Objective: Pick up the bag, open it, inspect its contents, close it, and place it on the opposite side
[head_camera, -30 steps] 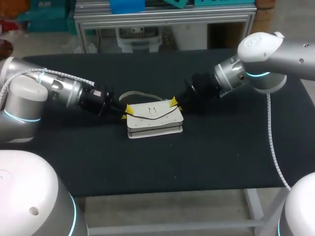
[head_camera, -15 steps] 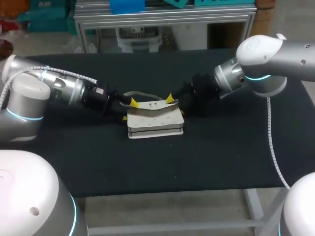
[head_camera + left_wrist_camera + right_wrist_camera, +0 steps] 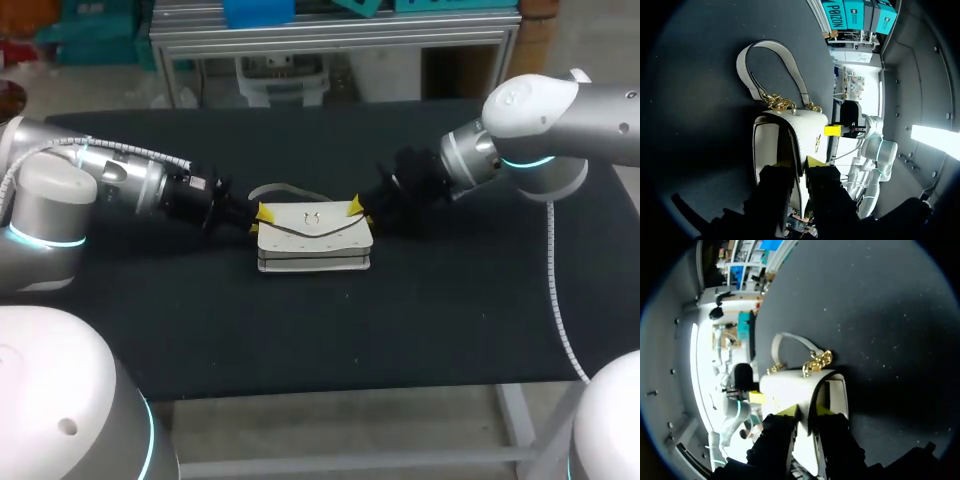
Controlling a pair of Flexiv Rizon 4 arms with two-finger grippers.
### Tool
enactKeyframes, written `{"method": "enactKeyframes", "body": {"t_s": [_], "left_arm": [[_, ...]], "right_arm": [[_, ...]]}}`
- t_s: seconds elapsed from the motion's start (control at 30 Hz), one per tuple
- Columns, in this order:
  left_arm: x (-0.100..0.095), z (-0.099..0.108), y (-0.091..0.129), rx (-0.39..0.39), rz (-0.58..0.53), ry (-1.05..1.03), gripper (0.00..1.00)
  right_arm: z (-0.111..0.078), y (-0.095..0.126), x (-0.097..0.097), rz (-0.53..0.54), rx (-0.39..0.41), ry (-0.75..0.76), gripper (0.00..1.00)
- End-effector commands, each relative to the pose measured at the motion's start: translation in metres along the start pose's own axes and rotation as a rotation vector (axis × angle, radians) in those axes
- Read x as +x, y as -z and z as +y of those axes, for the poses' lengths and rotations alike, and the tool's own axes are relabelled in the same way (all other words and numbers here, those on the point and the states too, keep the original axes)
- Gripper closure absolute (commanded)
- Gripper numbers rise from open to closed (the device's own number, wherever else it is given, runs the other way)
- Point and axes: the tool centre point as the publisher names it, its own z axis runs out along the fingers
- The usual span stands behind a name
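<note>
Bag (image 3: 314, 240), white, lies flat at the middle of the black table (image 3: 300, 330), with a broad stretch of dark cloth between it and the near edge. Its body looks like stacked layers along the near side, and the flap (image 3: 312, 224) is folded down over the top with a small clasp at its centre.

At the flap's far left corner is the left gripper (image 3: 258, 216), its arm coming in low from the left. The left wrist view shows its two yellow-tipped fingers close together, with the flap's edge running between them and a pad on each face, so it appears to be pinching the flap. The right gripper (image 3: 356, 207) does the same at the far right corner. In the right wrist view its fingers straddle the flap's edge just as narrowly.

Judging by that, the two arms hold matching corners so the flap can be raised or lowered evenly without the bag twisting or sliding. With the flap down, this looks like the opening or closing step, and I cannot tell which. The bag is not yet on the opposite side.

Just beyond the grippers, gold chain links (image 3: 780, 103) join the bag to its strap (image 3: 285, 189), which lies looped on the cloth on the far side. Matte dark table continues past it to the far edge.
</note>
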Motion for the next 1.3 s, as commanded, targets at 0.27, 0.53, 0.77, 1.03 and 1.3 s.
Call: {"method": "enactKeyframes", "body": {"t_s": [0.27,0.53,0.77,1.03,1.3], "left_arm": [[0.001,0.003,-0.017,0.003,-0.034,0.027,0.34],[-0.008,0.002,-0.016,0.026,0.028,0.068,0.58],[-0.009,0.007,-0.014,0.070,0.066,0.066,0.69],[-0.019,0.007,-0.020,0.066,0.092,0.094,0.72],[-0.012,0.011,-0.021,0.074,0.163,0.082,0.60]], "right_arm": [[-0.008,-0.010,0.005,-0.006,-0.005,-0.013,0.09],[-0.011,-0.007,0.002,0.037,-0.050,-0.033,0.42],[-0.011,-0.009,-0.001,0.085,-0.081,-0.050,0.93],[-0.011,-0.018,-0.011,0.094,-0.079,-0.061,1.00],[-0.009,-0.013,-0.003,0.121,-0.108,-0.037,0.00]]}}
